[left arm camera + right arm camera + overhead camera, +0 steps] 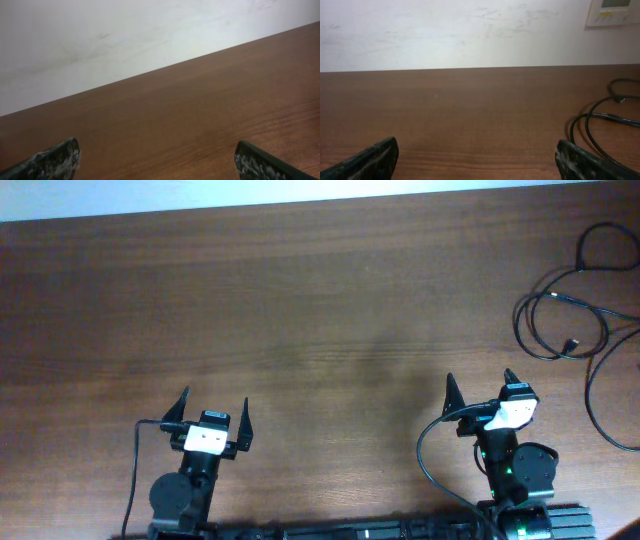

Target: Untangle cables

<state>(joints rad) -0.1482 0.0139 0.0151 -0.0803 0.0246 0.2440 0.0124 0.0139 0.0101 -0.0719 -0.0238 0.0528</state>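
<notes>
The cables (570, 310) are thin black cords in loose overlapping loops at the table's far right, one small plug end lying inside a loop. In the right wrist view the cables (600, 120) curve along the right side. My right gripper (480, 385) stands open near the front edge, left of and nearer than the loops, nothing between its fingers. My left gripper (212, 405) stands open at the front left, far from the cords. Both wrist views show only bare wood between the fingertips (60, 157) and the fingertips (380, 155).
The brown wooden table (300, 300) stretches wide between the arms and the far edge. A pale wall (470, 30) rises behind it, with a small white wall panel (615, 11) at the upper right. Each arm's own black wire trails by its base.
</notes>
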